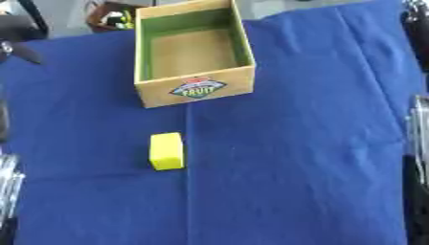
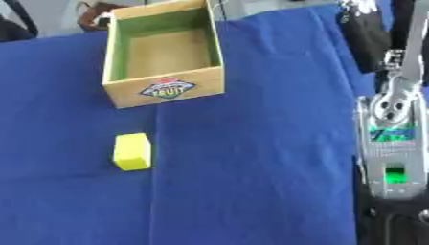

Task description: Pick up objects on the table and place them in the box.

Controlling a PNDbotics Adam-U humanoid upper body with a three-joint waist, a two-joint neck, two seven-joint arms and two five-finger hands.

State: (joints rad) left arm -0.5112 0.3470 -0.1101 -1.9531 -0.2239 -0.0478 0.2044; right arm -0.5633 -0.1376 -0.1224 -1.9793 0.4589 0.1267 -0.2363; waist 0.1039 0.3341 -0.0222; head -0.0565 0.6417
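Left eye view: yellow block (image 1: 167, 151) sits lower-centre on the blue surface (image 1: 301, 143), well below the empty box (image 1: 194, 57), robot hands partly visible at the left and right edges; right eye view: only the right arm (image 2: 389, 143) shows at right edge, its gripper open, so approach top-down, pinching the block's long sides.

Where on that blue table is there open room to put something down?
Most of the blue cloth is bare: the whole stretch right of the yellow block and the wooden box, and the near strip below the block. Tightest is the short gap between block and box. The robot's right arm edges the right side.
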